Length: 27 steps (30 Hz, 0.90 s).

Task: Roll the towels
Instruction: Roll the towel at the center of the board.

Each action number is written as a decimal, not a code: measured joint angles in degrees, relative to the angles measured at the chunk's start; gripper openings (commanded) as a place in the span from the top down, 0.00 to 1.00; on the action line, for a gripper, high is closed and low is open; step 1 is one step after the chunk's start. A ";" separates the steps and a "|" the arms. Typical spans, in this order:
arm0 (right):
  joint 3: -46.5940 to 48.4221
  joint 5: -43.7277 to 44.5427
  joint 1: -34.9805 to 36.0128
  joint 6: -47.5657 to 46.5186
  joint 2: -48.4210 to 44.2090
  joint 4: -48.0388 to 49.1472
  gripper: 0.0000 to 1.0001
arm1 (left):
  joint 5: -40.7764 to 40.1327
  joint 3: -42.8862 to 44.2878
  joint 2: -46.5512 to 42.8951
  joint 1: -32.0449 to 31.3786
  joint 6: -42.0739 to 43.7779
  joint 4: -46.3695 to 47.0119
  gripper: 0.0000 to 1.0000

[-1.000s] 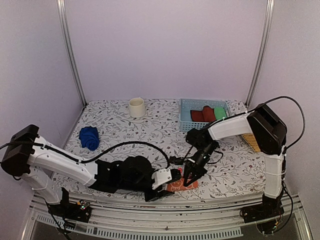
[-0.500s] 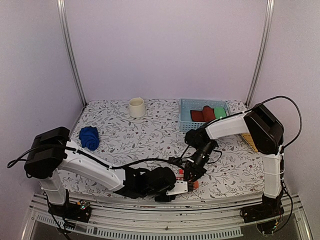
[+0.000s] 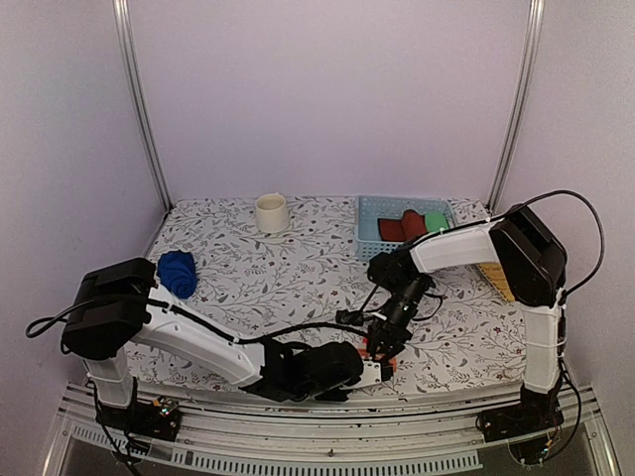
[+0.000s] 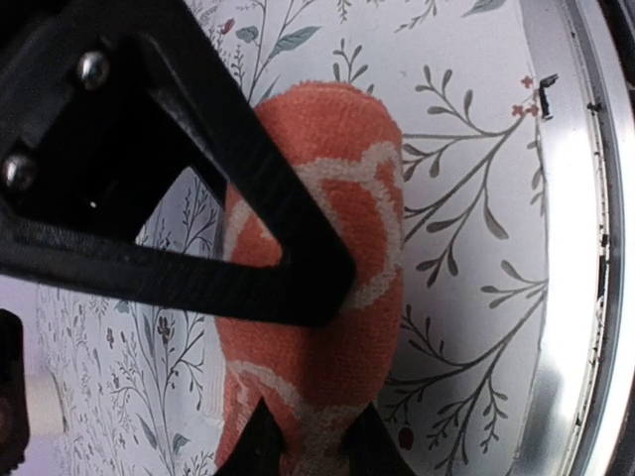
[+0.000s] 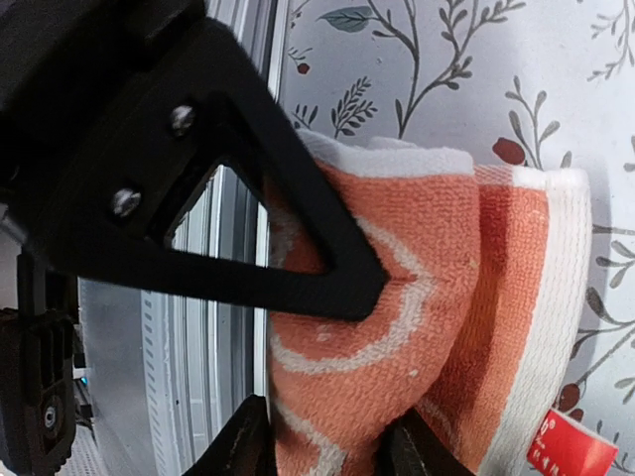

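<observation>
The orange-salmon towel (image 3: 385, 359) with white shapes lies bunched into a thick roll at the table's front edge. It fills the left wrist view (image 4: 327, 238) and the right wrist view (image 5: 417, 327), where its white hem and red tag show. My left gripper (image 3: 373, 370) reaches it from the left, and the roll sits pinched between its fingers (image 4: 317, 367). My right gripper (image 3: 384, 345) comes down from behind and is opening to let go of the roll (image 5: 342, 362). The blue towel (image 3: 179, 273) lies bunched at the far left, away from both grippers.
A white cup (image 3: 271, 212) stands at the back. A blue basket (image 3: 372, 226) at the back right holds a red roll (image 3: 402, 226) and a green roll (image 3: 437, 222). A tan object (image 3: 499, 280) lies at the right edge. The metal front rail (image 4: 571, 248) runs right beside the towel.
My left arm has stretched further right along the front edge and its gripper has closed in on the orange towel. The towel has gone from lying flatter to a bunched roll.
</observation>
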 measured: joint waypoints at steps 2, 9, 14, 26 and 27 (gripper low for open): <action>-0.37 1.53 -0.52 0.04 -2.19 -0.15 0.51 | 0.13 0.50 0.20 0.02 -1.20 -0.46 0.91; -1.01 4.09 -4.13 0.76 -15.89 -2.34 0.51 | 1.46 1.92 0.22 0.33 -6.45 -3.61 0.98; -1.25 4.55 -5.62 2.29 -23.98 -2.47 0.54 | 6.10 2.62 -0.96 1.86 -10.69 -6.36 1.00; -13.05 11.23 -5.49 7.45 -37.07 8.55 0.56 | 26.82 4.26 -2.12 10.88 -18.93 -9.70 1.00; -14.32 12.57 -5.18 7.56 -37.83 9.70 0.55 | 28.39 4.31 -2.12 11.61 -19.45 -9.73 1.00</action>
